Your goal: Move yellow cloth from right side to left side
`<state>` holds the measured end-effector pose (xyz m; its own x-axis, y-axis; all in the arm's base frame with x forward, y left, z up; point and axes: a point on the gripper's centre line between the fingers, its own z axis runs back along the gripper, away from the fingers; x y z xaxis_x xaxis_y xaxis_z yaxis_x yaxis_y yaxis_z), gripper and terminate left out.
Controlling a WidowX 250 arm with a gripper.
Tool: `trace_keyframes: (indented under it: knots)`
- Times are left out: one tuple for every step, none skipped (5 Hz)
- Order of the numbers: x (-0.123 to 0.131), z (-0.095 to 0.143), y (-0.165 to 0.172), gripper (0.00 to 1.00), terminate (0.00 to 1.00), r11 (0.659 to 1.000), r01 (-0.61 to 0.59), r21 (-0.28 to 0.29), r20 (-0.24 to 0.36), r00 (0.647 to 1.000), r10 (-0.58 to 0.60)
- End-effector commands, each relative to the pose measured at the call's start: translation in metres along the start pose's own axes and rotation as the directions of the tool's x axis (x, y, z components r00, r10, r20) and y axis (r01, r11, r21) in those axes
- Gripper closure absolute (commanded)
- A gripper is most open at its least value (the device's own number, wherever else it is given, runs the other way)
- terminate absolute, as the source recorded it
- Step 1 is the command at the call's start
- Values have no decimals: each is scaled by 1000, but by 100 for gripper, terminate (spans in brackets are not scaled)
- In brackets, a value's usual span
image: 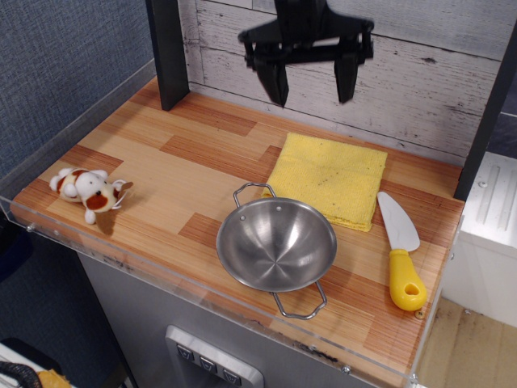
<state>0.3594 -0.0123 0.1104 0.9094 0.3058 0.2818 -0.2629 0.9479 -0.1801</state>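
Note:
The yellow cloth point(329, 179), a flat folded pale yellow square with small dark specks, lies on the wooden table point(161, 153) at the back right. My black gripper point(312, 100) hangs open in the air above the cloth's far edge, in front of the white plank wall. Its two fingers point down and are spread wide. It holds nothing and does not touch the cloth.
A steel bowl point(276, 245) with two wire handles sits just in front of the cloth, touching its near edge. A white knife with a yellow handle point(401, 255) lies right of the cloth. A small plush dog point(90, 192) lies at the front left. A dark post point(167, 50) stands at the back left.

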Motion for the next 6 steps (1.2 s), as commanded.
trace_keyframes:
  knots:
    - [-9,-22,4,0,0,1000,-31,0,7,999,31]
    - [-11,-38,1,0,0,999,-32,7,-15,999,32]
    - [-9,-51,-2,0,0,999,-40,13,-33,999,41]
    - [-7,-63,-4,0,0,999,-46,16,-43,998,47]
    - [-11,-78,-2,0,0,999,-51,18,-64,997,53]
    - [-15,-89,-2,0,0,998,-62,29,-73,995,64]
